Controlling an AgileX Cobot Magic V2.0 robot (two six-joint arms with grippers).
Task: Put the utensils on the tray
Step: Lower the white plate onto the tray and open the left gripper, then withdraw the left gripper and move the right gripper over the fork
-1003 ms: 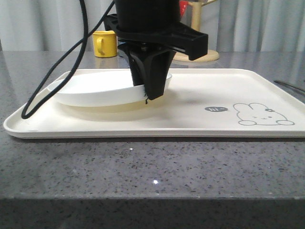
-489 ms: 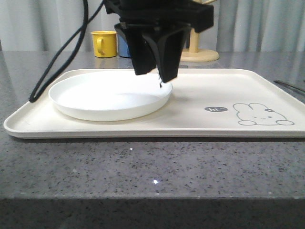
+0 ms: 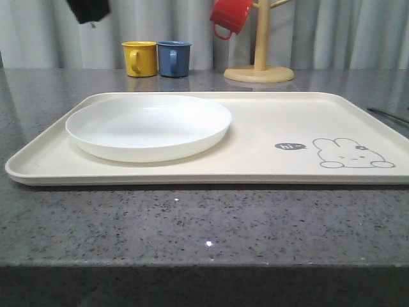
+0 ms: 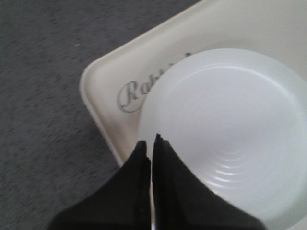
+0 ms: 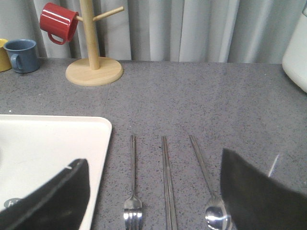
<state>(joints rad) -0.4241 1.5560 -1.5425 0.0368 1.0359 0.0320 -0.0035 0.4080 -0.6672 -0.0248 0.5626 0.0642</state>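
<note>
The shallow white plate lies flat on the left half of the cream tray, covering part of its "Rabbit" script. My left gripper hangs high above the tray's far left corner. In the left wrist view it is shut with nothing in it, over the plate's rim. On the grey counter right of the tray lie a fork, chopsticks and a spoon, side by side. My right gripper is open above them, its fingers spread wide.
A yellow mug and a blue mug stand behind the tray. A red mug hangs on a wooden mug tree. A white appliance stands at the counter's far right. Curtains close the back.
My left gripper let go of the plate's rim, then rose and swung up to the far left. The plate went from tilted to lying flat on the tray.
</note>
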